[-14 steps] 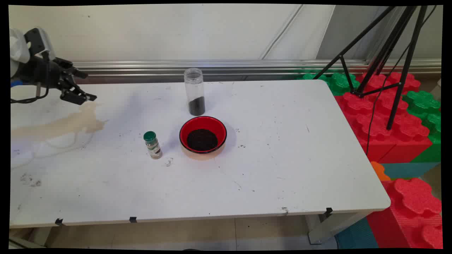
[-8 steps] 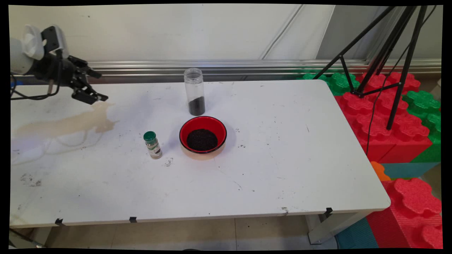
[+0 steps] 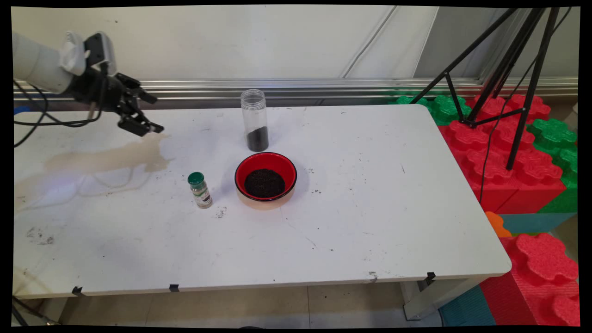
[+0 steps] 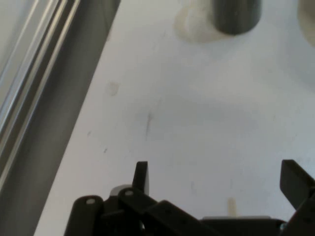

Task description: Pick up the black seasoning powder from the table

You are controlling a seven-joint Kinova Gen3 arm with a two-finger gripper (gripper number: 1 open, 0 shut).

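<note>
My gripper (image 3: 150, 113) hangs open and empty above the table's far left part, pointing right toward a tall clear jar (image 3: 255, 120) with dark grains at its bottom. In the hand view the gripper (image 4: 216, 179) shows its two fingers wide apart over bare white tabletop, and the jar's dark base (image 4: 236, 14) sits at the top edge. In front of the jar stands a red bowl (image 3: 266, 176) filled with dark grains. Left of the bowl stands a small spice bottle (image 3: 200, 190) with a green cap.
The white table (image 3: 370, 208) has a metal rail (image 3: 323, 85) along its far edge. A black tripod (image 3: 504, 69) and red and green foam blocks (image 3: 513, 162) stand off the table's right side. Black cables (image 3: 51, 122) hang from the arm.
The arm has moved right along the table's far side, bringing the open gripper closer to the clear jar. The objects on the table have not moved.
</note>
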